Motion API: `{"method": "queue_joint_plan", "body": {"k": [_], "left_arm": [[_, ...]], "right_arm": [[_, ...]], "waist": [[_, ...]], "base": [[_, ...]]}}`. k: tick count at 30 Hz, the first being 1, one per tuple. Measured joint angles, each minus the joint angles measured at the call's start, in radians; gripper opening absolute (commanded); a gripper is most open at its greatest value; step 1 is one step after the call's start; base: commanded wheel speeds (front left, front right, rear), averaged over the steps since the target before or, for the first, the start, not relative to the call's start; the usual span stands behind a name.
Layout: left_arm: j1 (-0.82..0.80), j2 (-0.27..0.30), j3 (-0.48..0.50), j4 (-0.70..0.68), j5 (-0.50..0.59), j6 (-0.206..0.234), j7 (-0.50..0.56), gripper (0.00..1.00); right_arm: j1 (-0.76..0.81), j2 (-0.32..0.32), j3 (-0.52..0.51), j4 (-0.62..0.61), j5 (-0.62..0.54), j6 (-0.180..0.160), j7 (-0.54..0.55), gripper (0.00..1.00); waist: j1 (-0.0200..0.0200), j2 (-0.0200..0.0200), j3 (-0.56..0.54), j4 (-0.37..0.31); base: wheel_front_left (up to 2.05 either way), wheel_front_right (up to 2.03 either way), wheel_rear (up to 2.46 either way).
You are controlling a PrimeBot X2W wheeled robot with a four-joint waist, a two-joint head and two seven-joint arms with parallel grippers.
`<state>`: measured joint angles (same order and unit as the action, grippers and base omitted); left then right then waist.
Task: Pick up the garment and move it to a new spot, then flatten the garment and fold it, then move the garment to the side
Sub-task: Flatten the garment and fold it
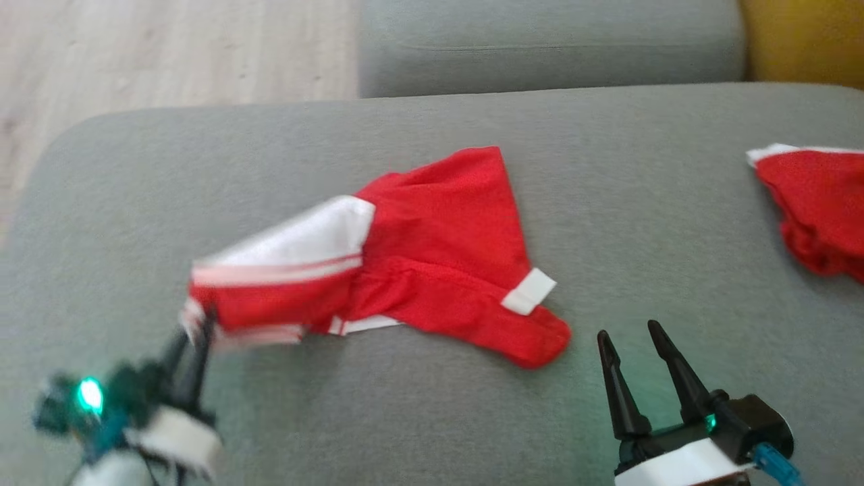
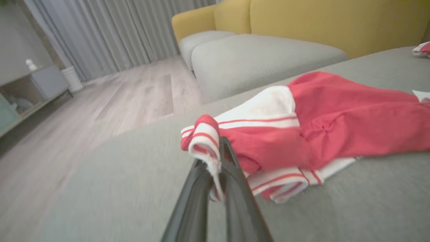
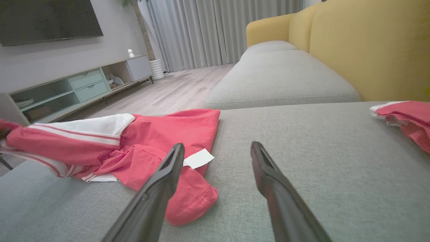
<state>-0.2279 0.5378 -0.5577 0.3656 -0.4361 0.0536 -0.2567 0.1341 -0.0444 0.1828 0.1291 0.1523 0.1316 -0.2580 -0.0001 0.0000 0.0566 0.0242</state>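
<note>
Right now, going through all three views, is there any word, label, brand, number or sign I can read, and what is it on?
I can read no text in these pictures.
White tag on the garment: looks blank, and is too blurred to tell if anything is printed.
Television: dark screen, no legible logo.
Second red garment: no lettering to be seen.

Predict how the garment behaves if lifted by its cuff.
Likely floppy: the garment creases and droops from the cuff pinched in the left gripper. Probably light, since the cloth looks thin. The trailing end may drag on the cushion.
</note>
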Motion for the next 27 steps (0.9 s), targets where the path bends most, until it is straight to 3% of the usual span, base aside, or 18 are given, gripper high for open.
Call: {"method": "queue_joint_plan", "body": {"k": [3, 8, 9, 11, 14, 18, 22, 27], "left_arm": [[0.167, -0.037, 0.008, -0.078, -0.007, 0.014, 0.000, 0.00], [0.281, -0.064, -0.061, -0.124, 0.028, -0.005, 0.000, 0.00], [0.287, -0.069, -0.081, -0.124, 0.047, -0.014, 0.000, 0.11], [0.288, -0.074, -0.102, -0.123, 0.068, -0.020, 0.000, 1.00], [0.282, -0.092, -0.175, -0.109, 0.134, -0.047, 0.000, 1.00], [0.270, -0.140, -0.206, -0.081, 0.136, -0.063, 0.006, 1.00], [0.255, -0.142, -0.138, -0.116, 0.050, -0.063, 0.007, 1.00], [0.249, -0.119, -0.063, -0.303, -0.064, -0.080, 0.063, 1.00]], "right_arm": [[0.000, 0.000, -0.006, 0.007, -0.006, 0.000, 0.000, 1.00], [0.002, 0.000, -0.005, 0.012, -0.006, 0.000, 0.000, 1.00], [0.002, 0.000, -0.003, 0.014, -0.006, 0.000, 0.000, 1.00], [0.003, 0.000, -0.001, 0.014, -0.006, 0.000, 0.000, 1.00], [0.003, 0.000, 0.000, 0.015, -0.006, 0.000, 0.000, 1.00], [0.001, 0.000, 0.005, 0.015, -0.014, 0.000, 0.000, 1.00], [-0.001, 0.000, 0.005, 0.015, -0.022, 0.000, 0.000, 1.00], [-0.002, 0.000, -0.001, 0.015, -0.032, 0.000, 0.000, 1.00]], "waist": [[0.0000, 0.0000, 0.002, 0.048], [0.0001, 0.0000, 0.001, 0.096], [0.0000, 0.0000, 0.000, 0.103], [0.0000, 0.0000, -0.001, 0.111], [0.0000, 0.0000, -0.001, 0.125], [0.0001, 0.0000, 0.014, 0.124], [0.0001, 0.0000, 0.032, 0.116], [0.0001, 0.0000, 0.051, 0.100]], "base": [[0.00, 0.00, 0.00], [0.00, 0.00, 0.00], [0.00, 0.00, 0.00], [0.00, 0.00, 0.00], [0.00, 0.00, 0.00], [0.00, 0.00, 0.00], [0.00, 0.00, 0.00], [0.00, 0.00, 0.00]]}}
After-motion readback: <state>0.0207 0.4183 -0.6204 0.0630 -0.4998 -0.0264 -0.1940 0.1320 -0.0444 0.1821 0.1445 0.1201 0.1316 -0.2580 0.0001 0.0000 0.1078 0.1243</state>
